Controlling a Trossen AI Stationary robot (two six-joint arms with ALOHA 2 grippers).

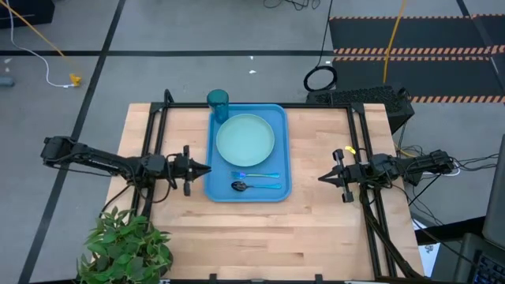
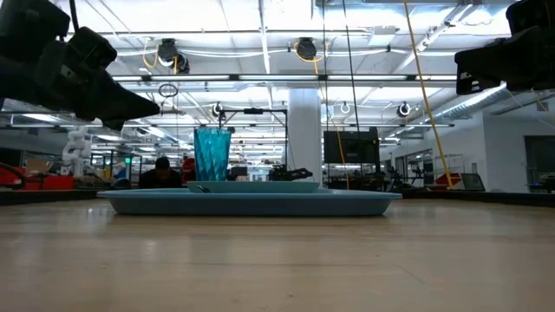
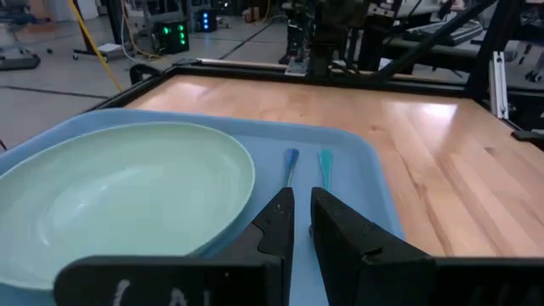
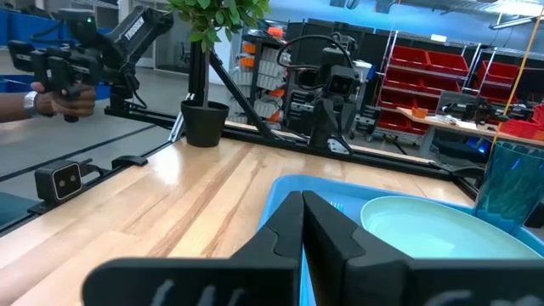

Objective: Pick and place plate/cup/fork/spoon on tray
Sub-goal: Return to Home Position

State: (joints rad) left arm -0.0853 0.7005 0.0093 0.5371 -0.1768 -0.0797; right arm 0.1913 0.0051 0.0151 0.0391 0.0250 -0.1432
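Plainly left gripper (image 1: 207, 169) and right gripper (image 1: 321, 179) flank the tray (image 1: 219, 184), the left's jaws slightly open, the right's pressed together

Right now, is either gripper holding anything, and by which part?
Nothing is held. The left gripper and right gripper hang empty either side of the tray.

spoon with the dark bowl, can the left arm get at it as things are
Probably yes. The left gripper hangs off the left rim of the bright blue plastic tray, and the blue-handled spoon lies bowl-first toward it with nothing between. Its jaws are only slightly open, though.
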